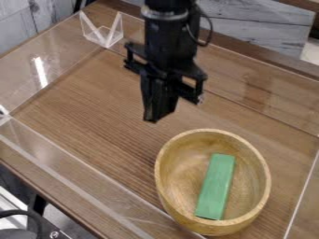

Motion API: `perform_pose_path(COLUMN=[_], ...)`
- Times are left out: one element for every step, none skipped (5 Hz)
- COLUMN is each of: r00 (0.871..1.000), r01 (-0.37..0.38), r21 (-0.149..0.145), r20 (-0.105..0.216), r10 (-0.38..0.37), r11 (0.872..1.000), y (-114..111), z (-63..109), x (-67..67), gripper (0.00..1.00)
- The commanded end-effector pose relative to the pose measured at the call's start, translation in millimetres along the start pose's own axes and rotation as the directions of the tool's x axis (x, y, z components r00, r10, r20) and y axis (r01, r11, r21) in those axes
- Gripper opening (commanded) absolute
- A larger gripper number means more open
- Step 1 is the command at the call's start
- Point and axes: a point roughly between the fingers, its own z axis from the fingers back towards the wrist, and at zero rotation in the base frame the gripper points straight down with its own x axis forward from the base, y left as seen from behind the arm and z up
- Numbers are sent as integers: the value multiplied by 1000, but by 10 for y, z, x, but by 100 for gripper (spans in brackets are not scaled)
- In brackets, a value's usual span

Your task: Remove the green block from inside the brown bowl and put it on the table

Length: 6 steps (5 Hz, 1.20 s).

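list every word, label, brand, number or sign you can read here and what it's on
No readable text anywhere in view.
The green block, brown bowl and table show no lettering.
The black robot arm is too blurred to tell whether it bears any.

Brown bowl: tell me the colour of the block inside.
The block is green, best seen in the camera view.
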Motion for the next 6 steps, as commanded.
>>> perform_pose_path(r00=[997, 996, 995, 993, 991, 986], r01=[9, 7, 17, 24, 34, 54], r21=[33, 41, 54, 48, 41, 44], r20=[77, 86, 100, 116, 131, 158], r10=[-12, -11, -23, -30, -39, -60], r11=[999, 999, 998, 999, 999, 998], y=[-20, 6, 19, -166, -351, -697], z=[135, 56, -15, -50, -83, -237], x=[47, 18, 7, 1, 9, 3], gripper=[0, 0, 100, 100, 100, 100])
